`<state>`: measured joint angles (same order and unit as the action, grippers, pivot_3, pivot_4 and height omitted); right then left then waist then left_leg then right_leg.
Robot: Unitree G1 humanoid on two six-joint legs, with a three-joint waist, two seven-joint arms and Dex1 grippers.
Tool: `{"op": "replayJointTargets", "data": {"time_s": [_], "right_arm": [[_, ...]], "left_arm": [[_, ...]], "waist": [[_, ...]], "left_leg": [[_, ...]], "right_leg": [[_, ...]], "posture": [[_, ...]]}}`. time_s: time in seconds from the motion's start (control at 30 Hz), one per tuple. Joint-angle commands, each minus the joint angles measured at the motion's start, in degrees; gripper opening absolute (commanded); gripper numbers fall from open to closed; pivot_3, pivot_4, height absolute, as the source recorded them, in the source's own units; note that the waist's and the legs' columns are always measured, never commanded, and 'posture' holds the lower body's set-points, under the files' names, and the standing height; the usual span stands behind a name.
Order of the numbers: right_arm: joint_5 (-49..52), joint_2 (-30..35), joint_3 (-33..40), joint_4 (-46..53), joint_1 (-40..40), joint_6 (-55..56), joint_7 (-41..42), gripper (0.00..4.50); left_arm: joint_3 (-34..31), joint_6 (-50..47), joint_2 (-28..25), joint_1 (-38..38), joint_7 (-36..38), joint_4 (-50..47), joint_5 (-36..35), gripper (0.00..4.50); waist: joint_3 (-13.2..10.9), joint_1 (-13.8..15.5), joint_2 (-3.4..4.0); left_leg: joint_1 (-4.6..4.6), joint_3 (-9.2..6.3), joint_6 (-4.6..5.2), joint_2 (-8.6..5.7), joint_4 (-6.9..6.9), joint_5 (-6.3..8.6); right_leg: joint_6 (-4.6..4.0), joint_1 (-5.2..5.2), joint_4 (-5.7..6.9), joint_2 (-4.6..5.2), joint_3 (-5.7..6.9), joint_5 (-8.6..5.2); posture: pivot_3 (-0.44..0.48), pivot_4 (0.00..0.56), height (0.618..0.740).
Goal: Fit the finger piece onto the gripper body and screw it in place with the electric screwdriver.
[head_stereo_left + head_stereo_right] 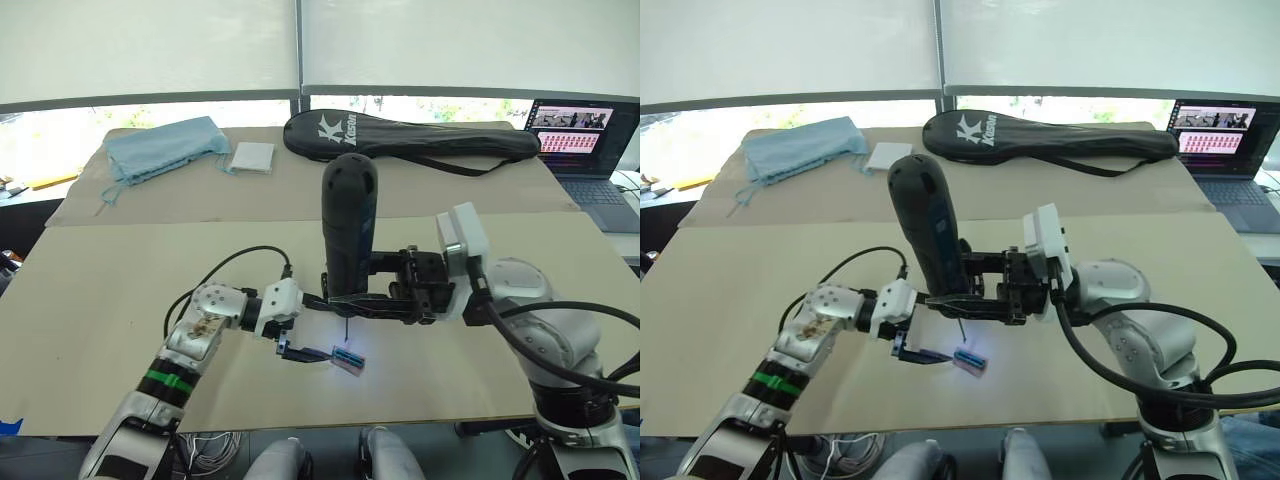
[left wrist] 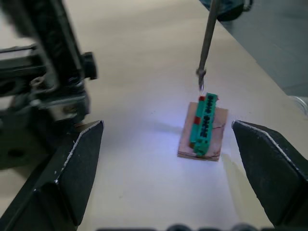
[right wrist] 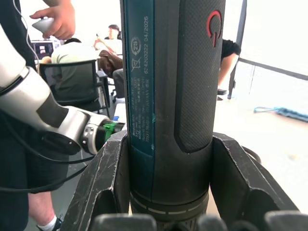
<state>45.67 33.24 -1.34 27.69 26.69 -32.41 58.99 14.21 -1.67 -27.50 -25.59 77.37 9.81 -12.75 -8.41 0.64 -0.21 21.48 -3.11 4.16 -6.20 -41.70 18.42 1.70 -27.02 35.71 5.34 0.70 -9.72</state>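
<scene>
You are holding the electric screwdriver (image 1: 348,232) upright, its long axis near vertical and its lit bit pointing down just above one end of the green-and-tan block (image 2: 204,125) lying on the table (image 1: 110,300). The right end effector (image 1: 345,300) is clenching the screwdriver's barrel. The left end effector (image 2: 168,159) is hovering released, fingers (image 2: 77,166) straddling the block without touching.

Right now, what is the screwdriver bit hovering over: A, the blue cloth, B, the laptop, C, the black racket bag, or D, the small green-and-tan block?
D: the electric screwdriver, held upright in the right gripper, points its bit down just above the small green-and-tan block, lit by the tip's white light.
</scene>
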Motion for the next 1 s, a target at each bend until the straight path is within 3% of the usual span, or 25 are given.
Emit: {"op": "replayJointTargets", "data": {"time_s": [0.03,0.27,0.47,0.77,0.87,0.97,1.0], "right_arm": [[2.5,1.3,2.8,2.0,1.5,0.2,0.7,1.88],[2.6,3.4,3.4,2.0,1.8,0.8,1.4,1.88],[1.5,4.0,3.7,2.0,-0.1,1.8,1.9,1.88],[1.1,3.9,3.8,2.9,-1.7,1.6,0.8,1.88],[0.8,4.0,3.7,3.3,-2.3,1.8,0.6,1.88],[0.7,4.0,3.7,3.5,-2.7,1.9,0.4,1.88],[0.6,4.0,3.7,3.6,-2.8,1.9,0.4,1.88]], "left_arm": [[-2.8,-2.0,-1.5,2.9,-3.0,-3.7,-1.5,4.5],[-5.6,-4.7,-0.2,8.9,-14.7,-7.7,0.2,4.5],[-4.6,-10.1,6.3,9.1,-27.2,-9.3,2.3,4.5],[-2.2,-9.5,15.2,4.9,-35.6,-2.4,5.5,4.5],[-1.9,-7.5,15.6,3.4,-35.0,0.2,5.8,3.7],[-1.4,-6.2,15.2,1.6,-32.4,2.5,5.5,2.31],[-1.3,-5.0,14.7,0.8,-31.1,3.5,5.6,2.3]], "waist": [[0.0,0.0,0.0],[0.0,0.2,0.0],[0.0,0.4,0.0],[0.0,0.6,-0.01],[0.0,0.6,-0.01],[0.0,0.6,-0.01],[0.0,0.6,-0.01]], "left_leg": [[0.0,0.0,0.0,0.0,0.0,0.0],[-0.01,0.0,0.0,-0.01,0.0,0.0],[-0.01,0.0,0.0,-0.02,-0.01,0.0],[-0.09,0.01,0.0,-0.02,-0.01,0.0],[-0.09,0.01,0.0,-0.02,0.0,0.0],[-0.1,0.01,-0.02,-0.01,-0.01,-0.01],[-0.12,0.01,-0.03,-0.01,-0.01,-0.01]], "right_leg": [[0.0,0.0,0.0,-0.01,0.0,0.0],[0.0,0.03,-0.01,0.03,0.0,0.0],[0.0,0.06,-0.02,0.06,-0.01,0.0],[0.0,0.15,-0.03,0.1,-0.01,0.0],[0.0,0.14,-0.04,0.12,-0.02,0.0],[0.0,0.15,-0.02,0.14,-0.02,0.0],[0.0,0.17,-0.02,0.13,-0.01,0.0]], "posture": [[0.0,0.15,0.736],[0.0,0.15,0.736],[0.0,0.15,0.736],[0.0,0.15,0.736],[0.0,0.15,0.736],[0.0,0.15,0.736],[0.0,0.15,0.736]]}}
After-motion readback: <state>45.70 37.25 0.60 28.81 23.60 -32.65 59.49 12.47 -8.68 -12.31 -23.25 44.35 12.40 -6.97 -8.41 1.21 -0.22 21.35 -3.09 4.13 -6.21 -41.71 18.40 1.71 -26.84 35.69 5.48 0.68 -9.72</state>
